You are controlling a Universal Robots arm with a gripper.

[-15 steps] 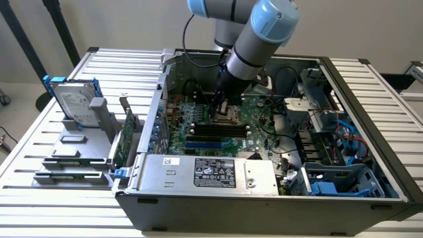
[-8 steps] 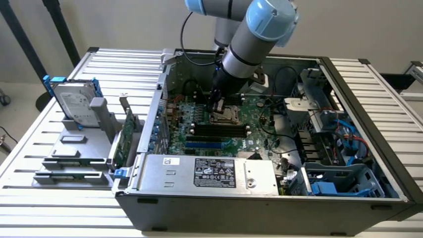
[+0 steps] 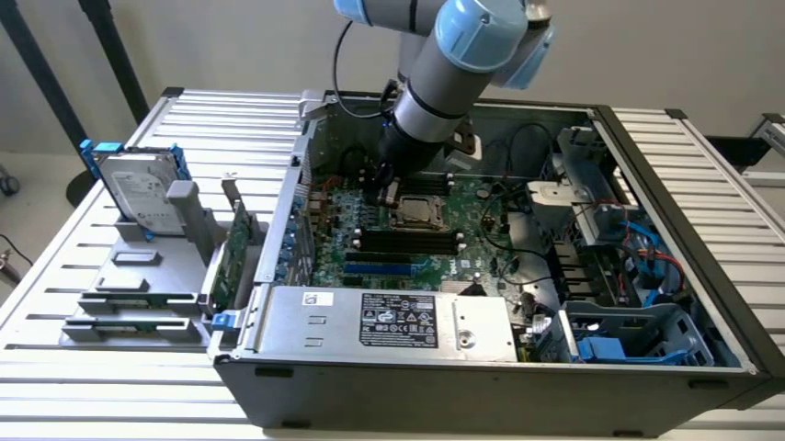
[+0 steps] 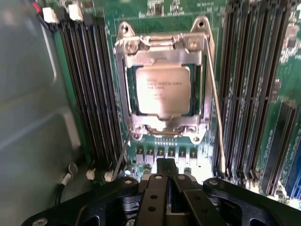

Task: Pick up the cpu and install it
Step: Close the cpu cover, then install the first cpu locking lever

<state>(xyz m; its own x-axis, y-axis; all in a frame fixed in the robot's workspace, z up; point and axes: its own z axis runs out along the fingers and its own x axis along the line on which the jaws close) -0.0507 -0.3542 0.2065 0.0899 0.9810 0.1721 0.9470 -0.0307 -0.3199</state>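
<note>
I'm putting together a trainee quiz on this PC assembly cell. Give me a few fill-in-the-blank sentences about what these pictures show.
1. The cpu lies in the ___ on the motherboard.
2. The gripper above the board is ___, with nothing in it.
3. The hard drive stands outside the computer case, on the exterior view's ___.

Missing words: socket; shut; left.

A slatted aluminium table (image 3: 233, 119) carries everything. Seen in the exterior view, an open desktop computer case (image 3: 491, 377) lies on its side on the slats, covering the table from the centre out to three o'clock. Just beside it, at nine o'clock, a grey holder rack (image 3: 135, 303) sits on the slats.
</note>
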